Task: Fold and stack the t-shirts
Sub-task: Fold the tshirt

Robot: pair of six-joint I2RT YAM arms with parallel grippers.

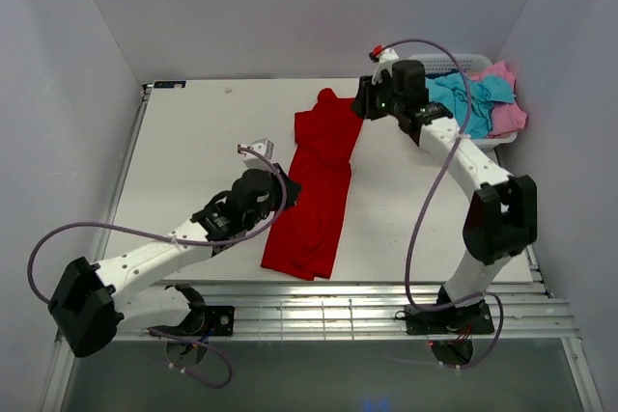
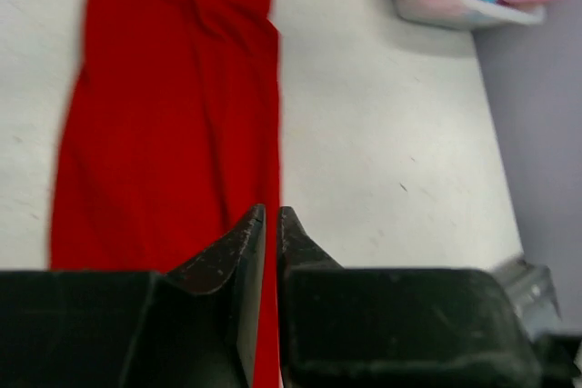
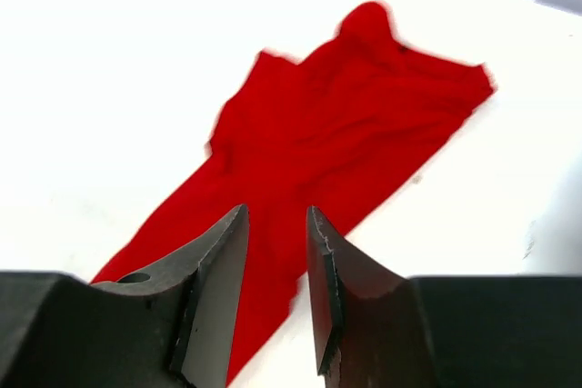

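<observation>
Your red t-shirt (image 1: 319, 190) lies mid-table, folded into a long strip running toward the near edge. The right gripper (image 3: 277, 215) hangs spread and empty over its far end. The left gripper (image 2: 270, 215) shows only a slit (whether it is nipping cloth, you can't tell), probably placed for the crosswise fold.

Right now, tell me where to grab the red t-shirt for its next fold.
The red t-shirt lies flat as a long narrow strip, so take its near short edge, probably at both corners, coming down from the near side and carrying it toward the far end.
</observation>
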